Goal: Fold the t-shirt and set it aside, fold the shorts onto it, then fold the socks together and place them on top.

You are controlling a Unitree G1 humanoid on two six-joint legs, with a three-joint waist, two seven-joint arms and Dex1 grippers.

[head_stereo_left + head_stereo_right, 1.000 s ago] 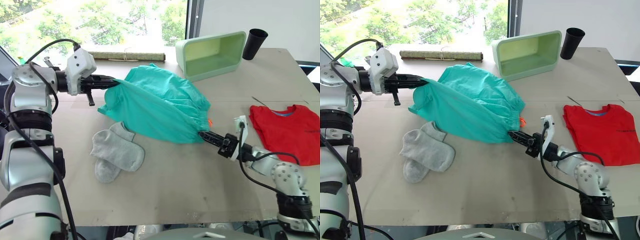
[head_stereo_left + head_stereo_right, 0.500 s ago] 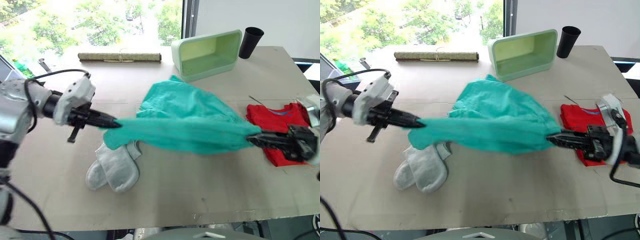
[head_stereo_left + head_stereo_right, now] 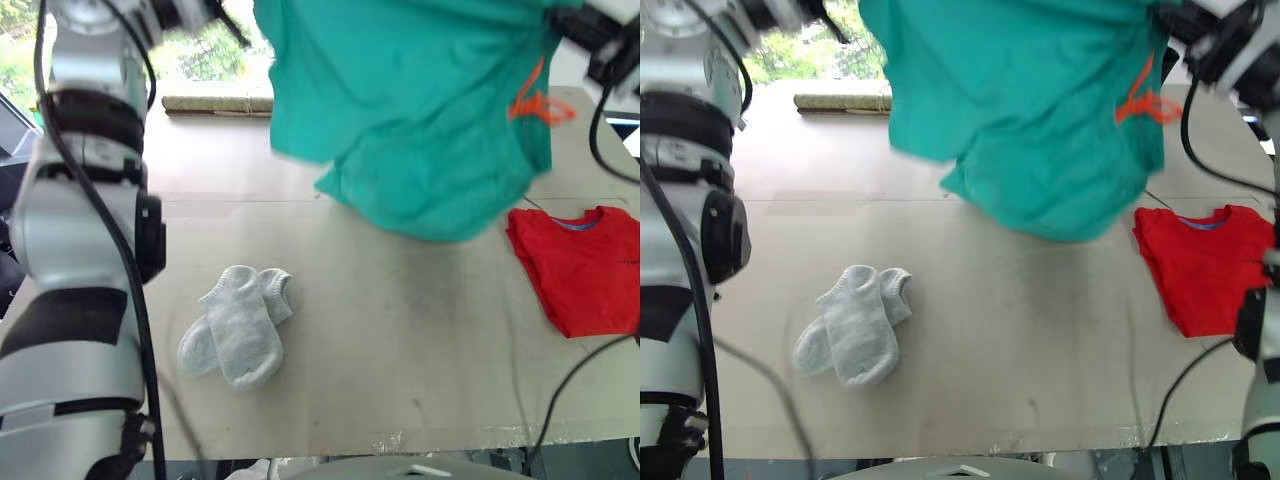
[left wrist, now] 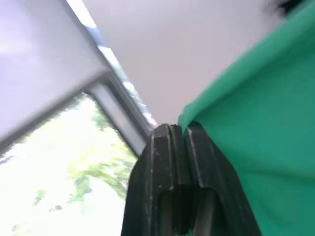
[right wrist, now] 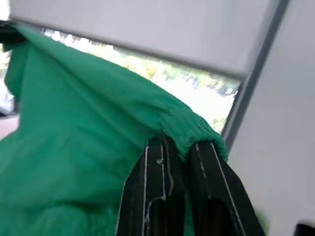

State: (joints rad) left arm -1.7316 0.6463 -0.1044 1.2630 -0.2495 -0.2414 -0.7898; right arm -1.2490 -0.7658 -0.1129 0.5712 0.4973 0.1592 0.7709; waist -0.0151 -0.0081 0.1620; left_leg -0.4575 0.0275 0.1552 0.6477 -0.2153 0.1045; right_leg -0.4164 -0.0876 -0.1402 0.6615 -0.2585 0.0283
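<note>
The shorts [image 3: 420,110] hang in the air above the far half of the counter [image 3: 400,340], lifted clear of it and spread between the two arms. Their lower edge sags in a bunched fold toward the right side, and the orange drawstring [image 3: 535,100] dangles near their right edge.

In the left wrist view, the left claw [image 4: 178,132] has its two black fingers pressed together on a corner of the teal fabric, so it is holding the shorts. In the right wrist view, the right claw [image 5: 177,143] is pinched shut on the gathered elastic waistband, holding the shorts at the other end.

The t-shirt [image 3: 580,265] lies folded on the counter at the right edge, well apart from the socks and below the hanging right end of the shorts, with its collar turned toward the far side.

The socks [image 3: 238,328] lie on the counter toward the left, near the front. The two overlap each other side by side, slanted, with their cuffs pointing toward the far right.

A rolled mat [image 3: 215,104] lies along the far edge of the counter, partly behind the raised shorts.
</note>
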